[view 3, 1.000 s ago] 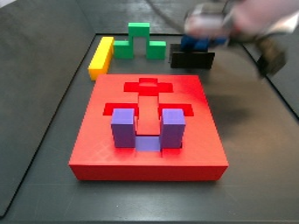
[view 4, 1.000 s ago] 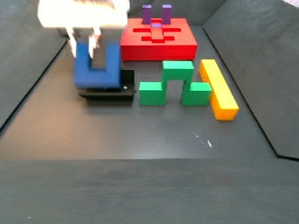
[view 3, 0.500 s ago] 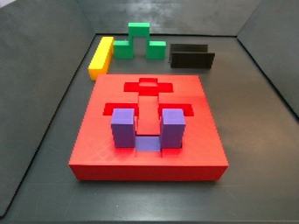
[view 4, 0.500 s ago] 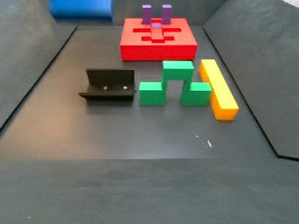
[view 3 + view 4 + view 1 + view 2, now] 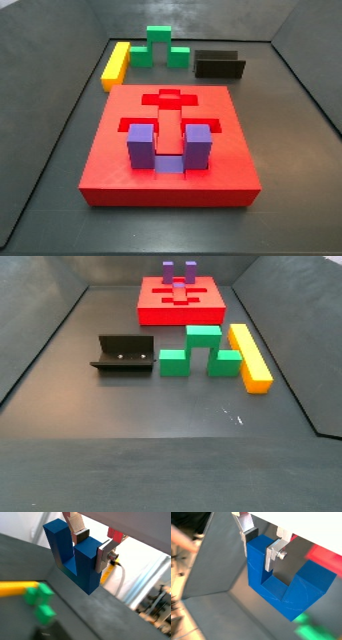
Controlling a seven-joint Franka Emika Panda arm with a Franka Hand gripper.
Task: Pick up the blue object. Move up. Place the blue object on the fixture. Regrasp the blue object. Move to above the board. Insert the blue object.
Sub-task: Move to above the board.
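Gripper (image 5: 93,545) pinching blue object (image 5: 75,559) by one prong – out of side views

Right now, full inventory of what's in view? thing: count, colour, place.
board: 1, red, middle of the floor, cut-outs in its top.
purple U-shaped block: 1, purple, seated in the board, prongs up.
green stepped block: 1, green, on the floor between fixture and yellow bar.
yellow bar: 1, yellow, on the floor beside the green block.
fixture: 1, black, on the floor, nothing on it.
blue object: 1, dark blue, held aloft, out of both side views.
gripper: 1, silver fingers with dark pads, shut on one prong; seen only in both wrist views.
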